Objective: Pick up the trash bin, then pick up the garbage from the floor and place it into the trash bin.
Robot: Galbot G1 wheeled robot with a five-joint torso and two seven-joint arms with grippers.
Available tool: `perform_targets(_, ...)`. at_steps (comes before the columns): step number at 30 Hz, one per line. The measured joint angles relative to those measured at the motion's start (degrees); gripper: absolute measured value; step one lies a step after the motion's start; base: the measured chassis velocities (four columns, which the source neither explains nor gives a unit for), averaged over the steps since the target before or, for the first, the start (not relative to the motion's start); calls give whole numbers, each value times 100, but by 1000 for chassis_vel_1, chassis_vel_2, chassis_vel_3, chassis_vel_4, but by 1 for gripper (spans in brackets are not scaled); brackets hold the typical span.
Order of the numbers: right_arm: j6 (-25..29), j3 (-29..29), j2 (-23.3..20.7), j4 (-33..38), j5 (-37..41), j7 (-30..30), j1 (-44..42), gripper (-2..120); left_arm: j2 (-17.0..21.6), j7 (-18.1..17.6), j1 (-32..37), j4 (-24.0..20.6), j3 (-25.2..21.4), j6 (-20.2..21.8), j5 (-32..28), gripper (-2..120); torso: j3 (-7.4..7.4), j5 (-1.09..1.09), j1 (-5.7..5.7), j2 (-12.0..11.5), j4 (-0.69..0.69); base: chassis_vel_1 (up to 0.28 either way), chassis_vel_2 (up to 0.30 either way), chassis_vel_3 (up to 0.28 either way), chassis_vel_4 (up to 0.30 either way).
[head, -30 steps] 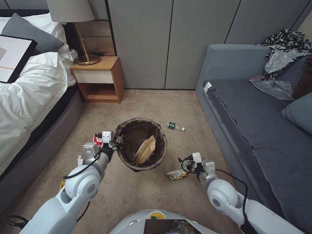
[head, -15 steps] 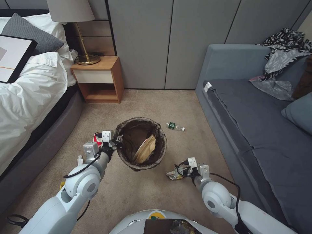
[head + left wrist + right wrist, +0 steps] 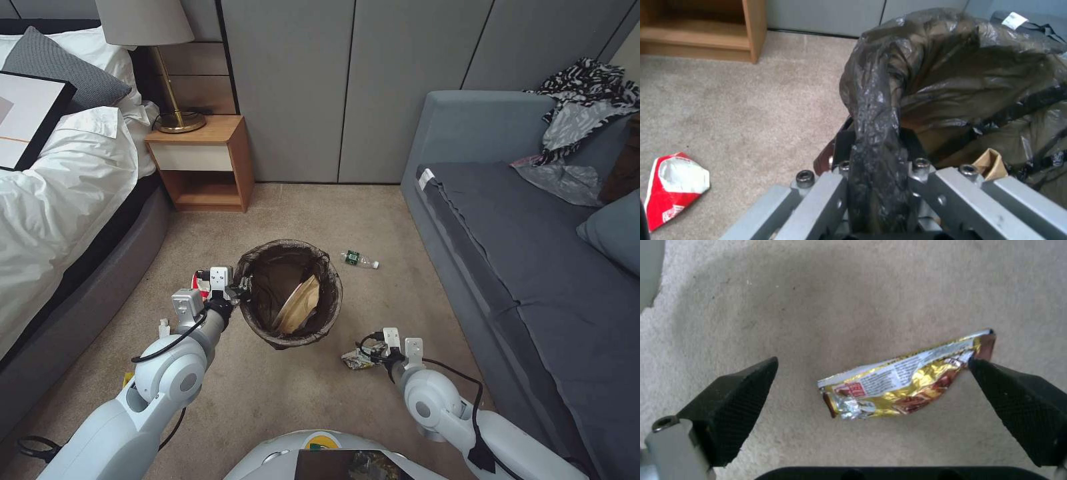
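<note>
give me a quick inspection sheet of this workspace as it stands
Surface: beige carpet, no spills seen.
Job's things: trash bin with dark liner, brown paper bag inside; gold snack wrapper flat on carpet.
Clutter: green-labelled bottle beyond the bin; red-and-white cup crumpled by the left arm; a white scrap near the bed.
Grippers: left tool shut on the bin's lined rim; right tool open, fingers straddling the wrapper.
Cables: black cables on both forearms, one on the right.
Surroundings: bed, nightstand with lamp, grey sofa.
</note>
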Motion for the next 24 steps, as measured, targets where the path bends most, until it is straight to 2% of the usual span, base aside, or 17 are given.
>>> perform_targets(12, -19, -6, 325, -568, 416, 131, 387, 100, 61, -1, -35, 4, 2, -8, -45, 5, 0, 0, 0, 0, 0, 0, 0, 0, 0)
perform_targets(24, 4, 67, 486, -1092, 415, 128, 506, 100, 108, -4, -81, 11, 17, -11, -82, 5, -1, 0, 0, 0, 0, 0, 0, 0, 0)
